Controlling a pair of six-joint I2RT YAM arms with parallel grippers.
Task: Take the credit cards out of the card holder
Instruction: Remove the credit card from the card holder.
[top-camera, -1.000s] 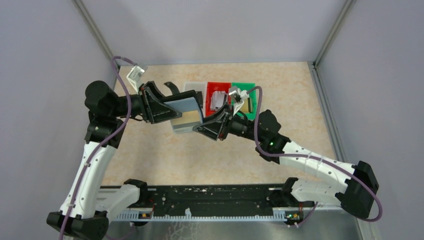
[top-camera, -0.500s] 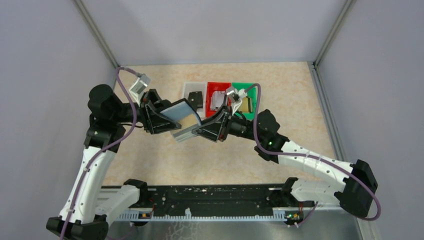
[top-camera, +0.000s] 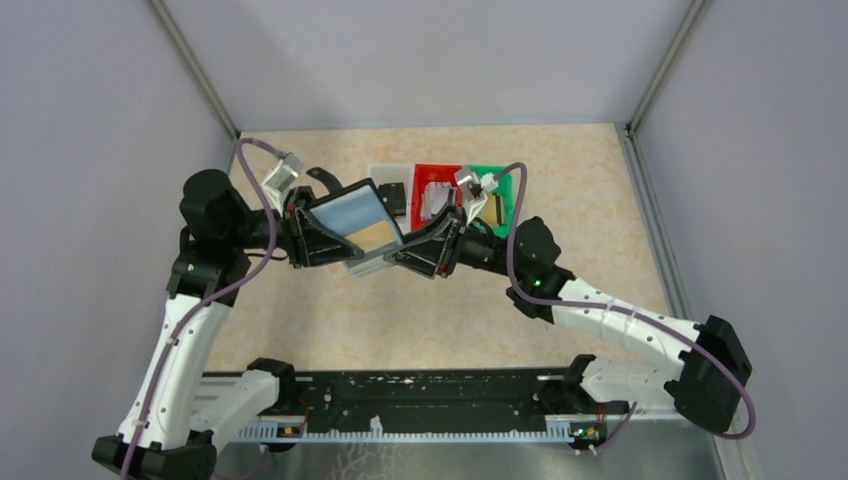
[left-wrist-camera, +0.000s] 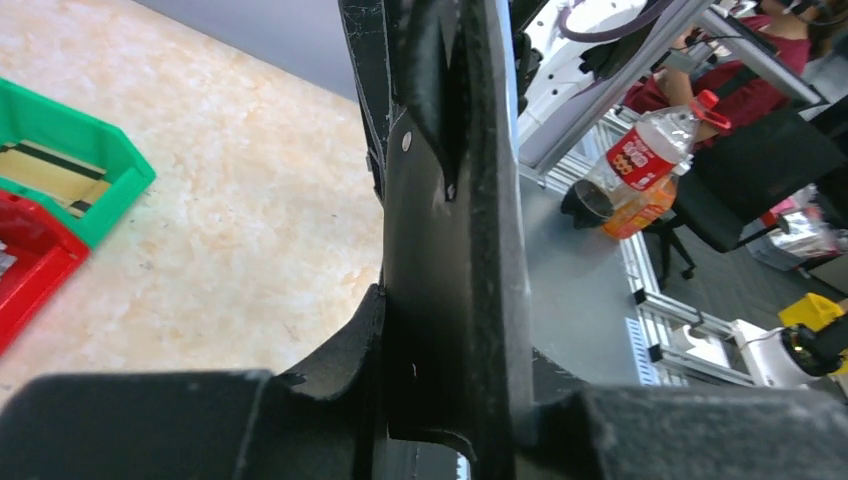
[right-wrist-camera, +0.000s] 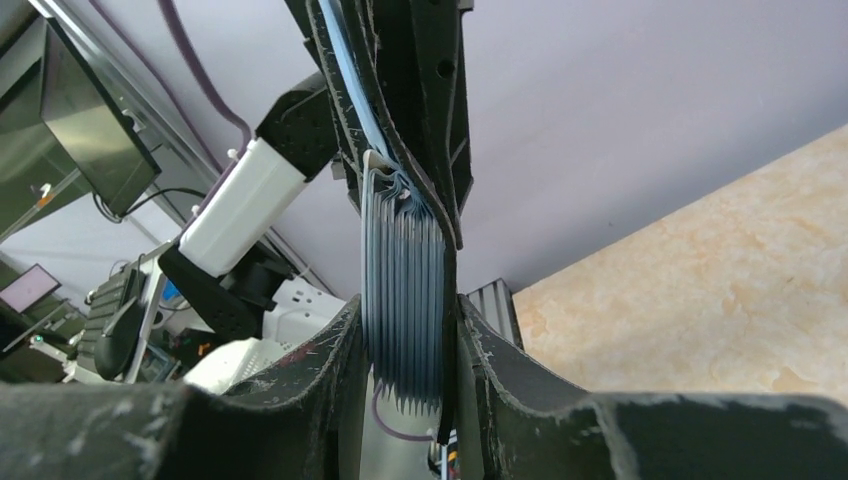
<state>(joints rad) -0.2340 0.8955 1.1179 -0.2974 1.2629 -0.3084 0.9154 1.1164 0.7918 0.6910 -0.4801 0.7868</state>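
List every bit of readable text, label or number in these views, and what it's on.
No text reads clearly in any view.
Bottle, left wrist view: red label with white marks, too blurred to read.
Cards in the red bin, top view: too small to read.
Card holder: no print visible.

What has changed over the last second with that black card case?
The left gripper has twisted the card holder so its pale blue inner panel tilts up toward the overhead camera. The right gripper still clamps the other side. The red bin and green bin stayed put.
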